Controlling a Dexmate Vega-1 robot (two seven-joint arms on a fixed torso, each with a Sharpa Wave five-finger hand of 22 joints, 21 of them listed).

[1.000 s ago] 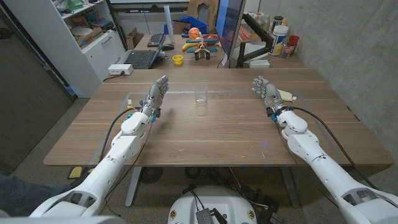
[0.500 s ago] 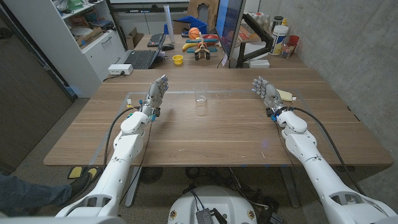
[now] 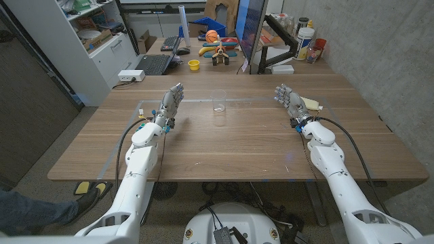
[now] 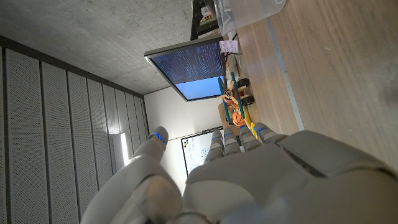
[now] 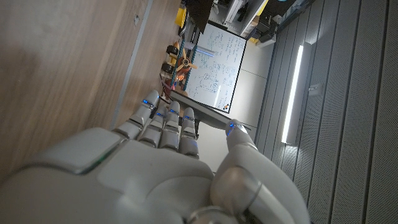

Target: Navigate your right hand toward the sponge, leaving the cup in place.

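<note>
Right hand [image 3: 290, 102] stands over the surface [image 3: 230, 146] with fingers spread, holding nothing. The sponge [image 3: 311, 104] — pale yellow, long axis roughly across the surface — lies just beside that hand on its outer side, partly hidden by the fingers; contact cannot be told. The coming move is a short one outward, away from the middle. The cup [image 3: 218, 102], clear, stands upright near the centre, well apart from both hands. Left hand [image 3: 171, 104] is likewise spread and empty — far from the sponge. Against the earlier frames, hands, cup and sponge are unchanged.
</note>
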